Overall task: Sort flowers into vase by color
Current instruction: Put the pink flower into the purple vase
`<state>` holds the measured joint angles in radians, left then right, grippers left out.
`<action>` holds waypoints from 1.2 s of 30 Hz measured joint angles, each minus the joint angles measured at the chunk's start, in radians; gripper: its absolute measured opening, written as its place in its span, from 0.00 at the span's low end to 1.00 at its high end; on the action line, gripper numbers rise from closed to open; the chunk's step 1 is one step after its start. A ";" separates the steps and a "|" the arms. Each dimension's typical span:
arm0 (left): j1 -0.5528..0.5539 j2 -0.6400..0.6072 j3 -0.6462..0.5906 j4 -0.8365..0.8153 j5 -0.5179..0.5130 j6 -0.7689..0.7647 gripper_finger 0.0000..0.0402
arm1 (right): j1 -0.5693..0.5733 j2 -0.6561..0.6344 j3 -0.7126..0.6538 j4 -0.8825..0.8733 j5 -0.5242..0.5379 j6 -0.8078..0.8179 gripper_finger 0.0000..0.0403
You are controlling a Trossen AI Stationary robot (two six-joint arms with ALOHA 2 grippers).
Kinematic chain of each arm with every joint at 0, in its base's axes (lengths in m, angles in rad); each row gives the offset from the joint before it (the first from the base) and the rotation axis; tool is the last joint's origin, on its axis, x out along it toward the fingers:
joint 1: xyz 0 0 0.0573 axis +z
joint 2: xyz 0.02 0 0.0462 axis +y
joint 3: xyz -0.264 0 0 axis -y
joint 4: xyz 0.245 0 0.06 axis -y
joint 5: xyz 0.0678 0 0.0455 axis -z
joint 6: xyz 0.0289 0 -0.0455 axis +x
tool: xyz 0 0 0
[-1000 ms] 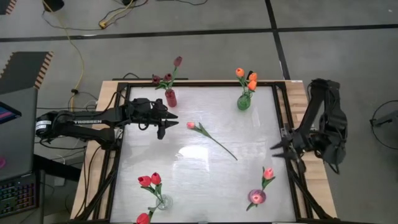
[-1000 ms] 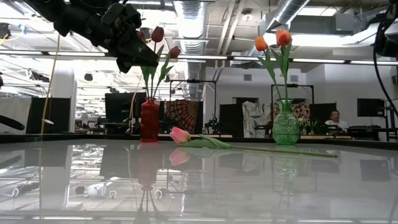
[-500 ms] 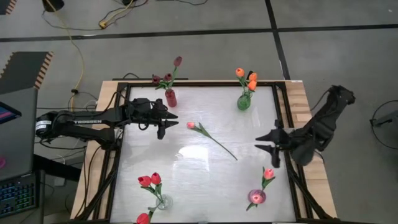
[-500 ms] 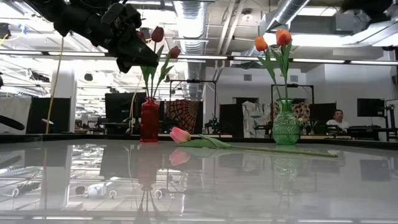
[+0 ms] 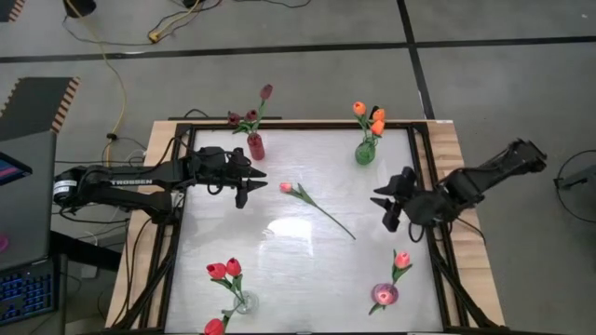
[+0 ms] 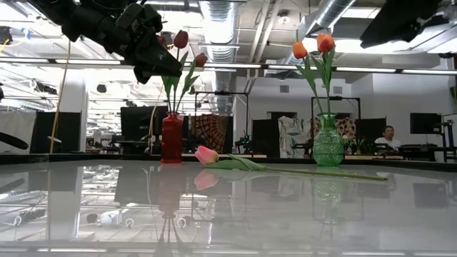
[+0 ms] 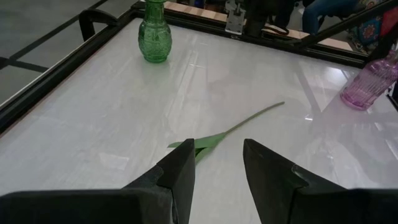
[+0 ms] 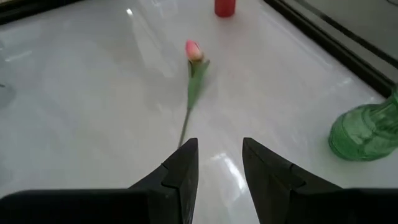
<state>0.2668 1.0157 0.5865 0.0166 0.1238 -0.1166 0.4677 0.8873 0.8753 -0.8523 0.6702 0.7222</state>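
As one pink tulip [image 5: 286,187] lay flat at the centre of the desk [image 5: 279,251], two end effectors faced it from either side.

The left end effector [image 5: 250,183], left of centre, and the right end effector [image 5: 384,208], right of centre, were both open and empty. Other flowers stood in the red vase [image 5: 255,146], green vase [image 5: 365,152] and purple vase [image 5: 384,295].

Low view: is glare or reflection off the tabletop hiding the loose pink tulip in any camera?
Low view: the glossy tabletop mirrors the room, but the pink tulip reads clearly. High view: a bright glare patch sits beside the stem, not over the tulip. Right wrist view: small highlights only, tulip plain.
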 joint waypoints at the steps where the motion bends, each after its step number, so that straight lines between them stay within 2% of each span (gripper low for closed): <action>1: 0.000 0.000 0.000 0.000 0.000 0.000 0.30 | -0.017 0.002 0.000 0.000 -0.010 -0.001 0.38; 11: 0.000 0.000 0.000 0.000 0.000 0.000 0.30 | -0.182 0.041 0.000 0.090 -0.153 -0.150 0.38; 19: 0.000 0.000 0.000 0.000 0.000 0.000 0.30 | -0.317 0.157 0.000 0.188 -0.277 -0.235 0.38; 29: 0.000 0.000 0.000 0.000 0.000 0.000 0.30 | -0.412 0.326 0.000 0.268 -0.291 -0.237 0.38; 36: 0.000 0.000 0.000 0.000 0.000 0.000 0.30 | -0.445 0.440 0.000 0.437 -0.380 -0.307 0.38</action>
<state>0.2669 1.0157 0.5869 0.0166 0.1241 -0.1165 0.0229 1.3277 0.8753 -0.4156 0.2904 0.4151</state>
